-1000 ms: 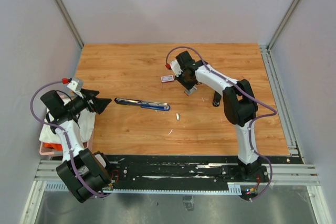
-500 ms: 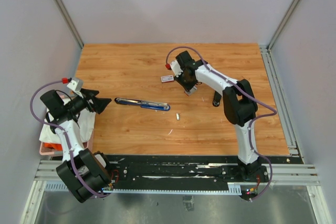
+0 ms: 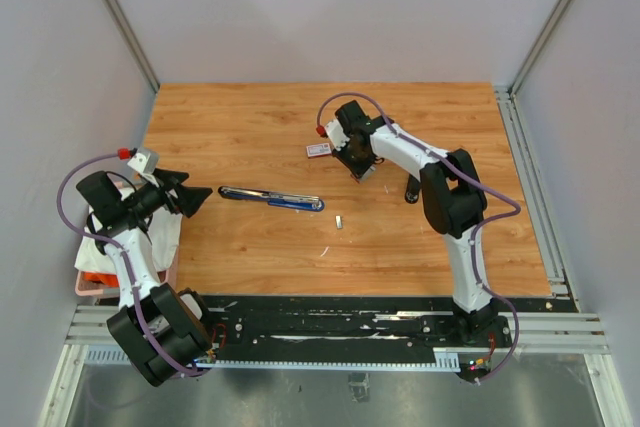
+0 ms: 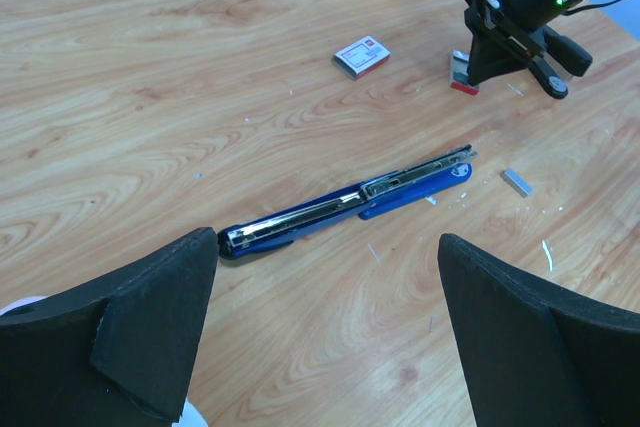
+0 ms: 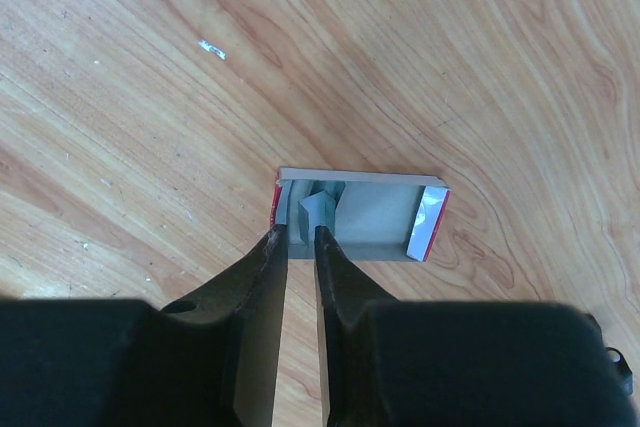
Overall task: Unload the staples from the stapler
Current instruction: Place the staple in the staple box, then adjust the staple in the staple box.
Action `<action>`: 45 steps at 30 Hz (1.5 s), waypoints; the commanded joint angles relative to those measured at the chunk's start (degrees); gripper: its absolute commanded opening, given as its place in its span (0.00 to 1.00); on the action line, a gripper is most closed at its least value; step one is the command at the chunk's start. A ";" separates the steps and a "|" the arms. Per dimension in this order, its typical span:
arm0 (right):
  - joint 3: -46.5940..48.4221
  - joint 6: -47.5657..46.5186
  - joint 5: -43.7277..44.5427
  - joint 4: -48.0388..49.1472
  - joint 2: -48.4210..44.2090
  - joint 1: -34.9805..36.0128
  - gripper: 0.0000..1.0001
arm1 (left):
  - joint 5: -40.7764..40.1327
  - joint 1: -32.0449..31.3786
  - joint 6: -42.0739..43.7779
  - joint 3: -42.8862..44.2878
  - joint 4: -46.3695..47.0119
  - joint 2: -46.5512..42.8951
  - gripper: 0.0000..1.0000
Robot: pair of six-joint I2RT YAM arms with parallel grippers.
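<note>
- Fingers first, from the top view: the left fingers (image 3: 190,202) are spread wide with nothing between them. They hang over the left edge of the bench (image 3: 250,117) and point toward the stapler (image 3: 270,197).
- In the same view, the stapler lies opened out flat, a long blue and silver line left of the bench's centre. One short strip of staples (image 3: 339,220) lies loose on the wood near its right tip, not touching it.
- The right fingers (image 3: 357,162) point down at mid-bench onto a small open tray (image 3: 363,174). A small red-and-white box (image 3: 319,150) sits just to their left and a black object (image 3: 411,190) lies to their right.
- In the left wrist view, I see both left fingers at the bottom corners, far apart and empty. The stapler lies out beyond them with its silvery rail exposed. I cannot tell whether that rail holds staples. The loose strip lies past the stapler's far end.
- In the right wrist view, the right fingers are nearly together, not yet pinching anything, over the near rim of the tray at its left end. The tray is grey inside with red ends and has a small pale scrap in it. A tiny silvery sliver (image 5: 210,48) lies on the wood well apart.
</note>
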 commanded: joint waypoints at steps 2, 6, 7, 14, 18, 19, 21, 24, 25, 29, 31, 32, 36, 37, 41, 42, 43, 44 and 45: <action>1.42 0.73 -1.12 -0.96 0.95 -0.98 0.18 | 1.29 0.47 0.99 1.65 -0.69 0.38 0.98; 1.42 0.75 -1.66 -0.96 0.96 -1.10 0.16 | 1.30 0.50 1.05 1.69 -0.80 0.41 0.98; 1.45 0.76 -1.83 -0.99 0.92 -1.10 0.15 | 1.27 0.52 1.03 1.65 -0.78 0.42 0.98; 1.42 0.87 -3.86 -1.06 1.39 -1.10 0.15 | 1.38 0.52 1.28 1.65 -1.00 0.47 0.98; 1.51 0.75 -3.44 -1.07 1.63 -1.10 0.14 | 1.38 0.48 1.24 1.73 -1.04 0.60 0.98; 1.46 0.76 -3.19 -1.06 1.63 -1.16 0.14 | 1.46 0.52 1.23 1.74 -1.04 0.63 0.98; 1.57 0.83 -2.34 -1.09 1.88 -1.19 0.13 | 1.47 0.54 1.29 1.74 -1.09 0.64 0.98; 1.55 0.98 -1.82 -1.03 2.10 -1.36 0.12 | 1.56 0.56 1.29 1.74 -1.16 0.65 0.98; 1.67 1.00 -1.57 -1.05 2.11 -1.36 0.12 | 1.56 0.58 1.34 1.74 -1.18 0.69 0.98; 1.94 1.16 -1.23 -1.07 2.41 -1.34 0.10 | 1.56 0.63 1.36 1.82 -1.21 0.68 0.98; 2.04 1.18 -1.37 -1.07 2.34 -1.38 0.05 | 1.58 0.57 1.30 1.82 -1.21 0.82 0.98; 2.08 1.30 -1.42 -1.06 2.32 -1.36 0.02 | 1.59 0.56 1.29 1.82 -1.21 0.82 0.98; 2.22 1.27 -1.43 -1.08 1.48 -1.36 0.01 | 1.65 0.57 1.42 1.83 -1.22 0.98 0.98; 2.24 1.33 -1.30 -1.05 1.19 -1.36 0.01 | 1.65 0.64 1.38 1.85 -1.22 1.07 0.98; 2.44 1.36 0.27 -1.08 -1.33 -1.36 0.01 | 1.65 0.58 1.38 1.92 -1.22 1.24 0.98; 2.49 1.43 0.80 -1.02 -1.62 -1.36 0.01 | 1.72 0.56 1.39 1.91 -1.27 1.26 0.98; 2.55 1.47 1.42 -0.98 -1.94 -1.45 0.01 | 1.73 0.57 1.39 1.91 -1.30 1.34 0.98; 2.58 1.63 1.94 -0.83 -2.11 -1.49 0.01 | 1.73 0.57 1.38 1.96 -1.28 1.38 0.98; 2.56 1.96 2.19 -0.81 -2.13 -1.59 0.01 | 1.81 0.58 1.34 1.99 -1.30 1.50 0.98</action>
